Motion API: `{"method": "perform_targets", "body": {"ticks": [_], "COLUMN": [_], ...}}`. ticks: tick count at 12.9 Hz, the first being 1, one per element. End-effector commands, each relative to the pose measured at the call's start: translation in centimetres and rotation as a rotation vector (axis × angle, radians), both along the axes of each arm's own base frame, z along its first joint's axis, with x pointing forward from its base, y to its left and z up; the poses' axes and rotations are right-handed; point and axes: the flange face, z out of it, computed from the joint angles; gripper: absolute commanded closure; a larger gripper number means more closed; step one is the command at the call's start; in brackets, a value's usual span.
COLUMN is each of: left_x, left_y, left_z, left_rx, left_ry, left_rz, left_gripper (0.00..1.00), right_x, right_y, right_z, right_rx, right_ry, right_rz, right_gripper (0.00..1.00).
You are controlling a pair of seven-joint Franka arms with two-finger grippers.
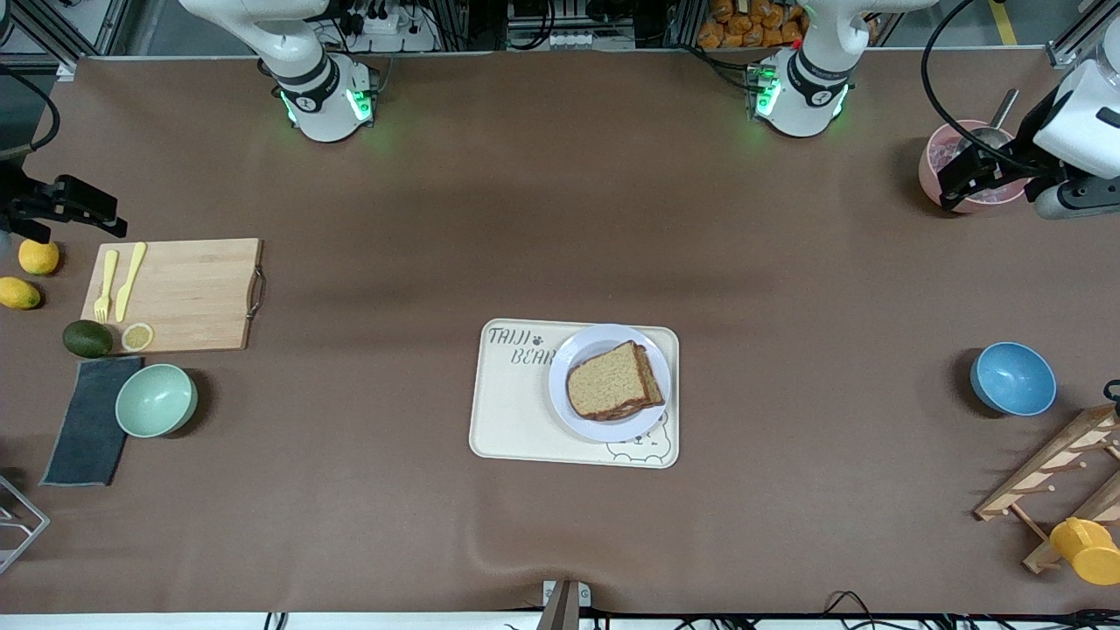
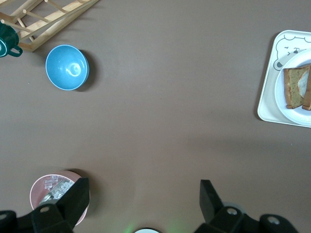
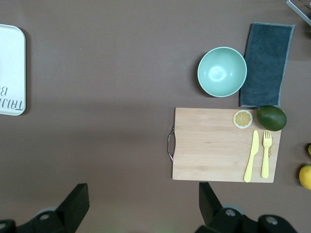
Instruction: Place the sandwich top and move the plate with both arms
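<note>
The light-brown wholegrain sandwich top (image 1: pixel 610 379) lies on the sandwich on the round pale lavender-white plate (image 1: pixel 577 350), on the cream rectangular bear tray (image 1: pixel 516 420) mid-desk, well apart from both jaws. Left jaws (image 1: pixel 949 194) hang wide over the pink cup (image 1: pixel 941 157); right jaws (image 1: pixel 79 210) hang wide near the wooden cutting board (image 1: pixel 197 293).

Cream bear tray (image 1: pixel 516 420) mid-table — green bowl (image 1: pixel 156 400), grey cloth (image 1: pixel 87 423), cutting board (image 1: pixel 188 293); blue bowl (image 1: pixel 1012 378).

Glossy plate (image 1: pixel 610 381), seemingly matt plastic tray (image 1: pixel 516 420), wooden board (image 1: pixel 188 294), grainy bread (image 1: pixel 606 382).
</note>
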Motion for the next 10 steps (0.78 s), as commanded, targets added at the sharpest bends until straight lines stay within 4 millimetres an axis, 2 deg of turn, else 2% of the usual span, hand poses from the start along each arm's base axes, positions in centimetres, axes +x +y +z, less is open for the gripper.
{"method": "perform_targets", "body": {"ticks": [1, 10], "left_x": [-0.21, -0.40], "left_y": [-0.29, -0.50], "left_z": [0.44, 0.64], "left_rx": [-0.006, -0.055], "left_ry": [0.000, 0.002], "left_rz": [-0.006, -0.003], "left_gripper": [0.00, 0.00], "right_x": [-0.33, -0.29], "right_y": [-0.26, -0.26], "right_z": [0.61, 0.52], "right_rx": [-0.004, -0.004], "right_ry": [-0.006, -0.004], "right_rz": [-0.017, -0.017], "right_gripper": [0.00, 0.00]}}
